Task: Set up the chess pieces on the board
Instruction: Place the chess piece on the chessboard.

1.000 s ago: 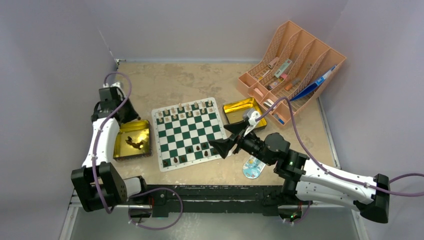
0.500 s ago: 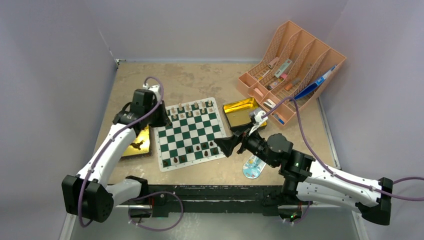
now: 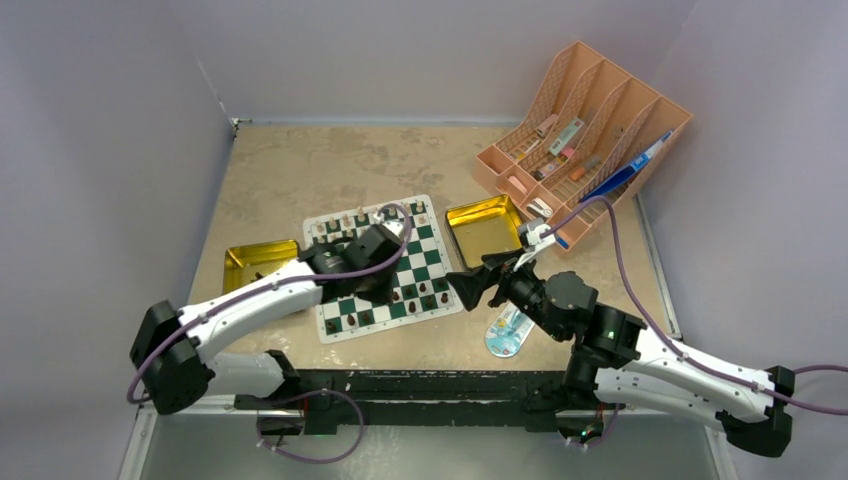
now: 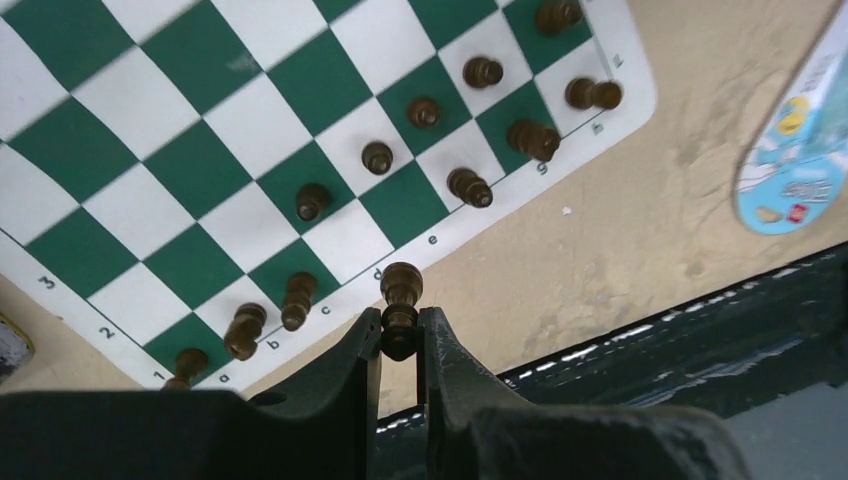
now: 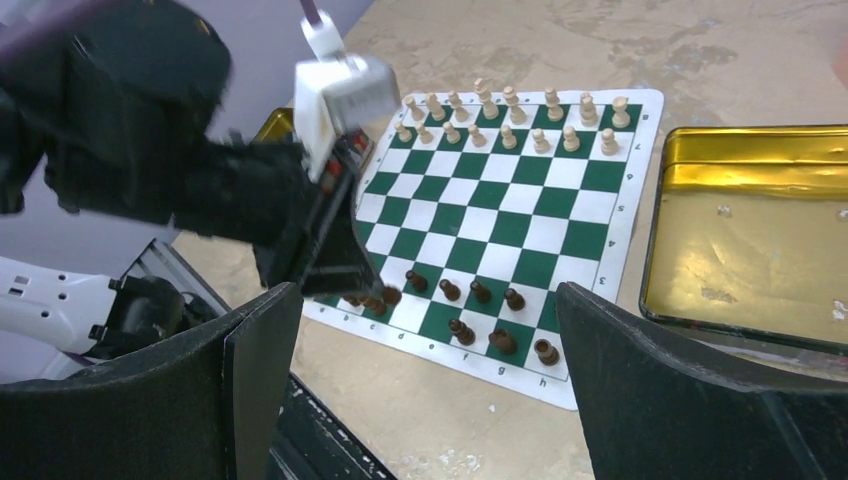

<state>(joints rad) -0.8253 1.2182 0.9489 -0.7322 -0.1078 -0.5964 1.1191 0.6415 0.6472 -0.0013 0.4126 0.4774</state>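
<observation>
The green-and-white board [image 3: 428, 262] lies mid-table. Cream chess pieces [image 5: 510, 112] fill its far rows and dark brown pieces [image 4: 425, 112] stand along its near rows. My left gripper [image 4: 400, 338] is shut on the top of a dark brown piece [image 4: 401, 285], held over the board's near border by the letter d. In the top view the left gripper [image 3: 373, 292] reaches across the board from the left. My right gripper [image 5: 430, 385] hangs open and empty off the board's near right corner, also seen in the top view [image 3: 460, 288].
A gold tin [image 3: 252, 262] sits left of the board and another gold tin [image 3: 487, 222] right of it. An orange rack [image 3: 585, 135] with pens stands at the back right. A round blue-and-white item [image 3: 506, 335] lies near the table's front edge.
My left arm has swung from the left gold tin over the board to its near edge, carrying the dark piece. The right gripper has drawn back slightly to the right, still open.
</observation>
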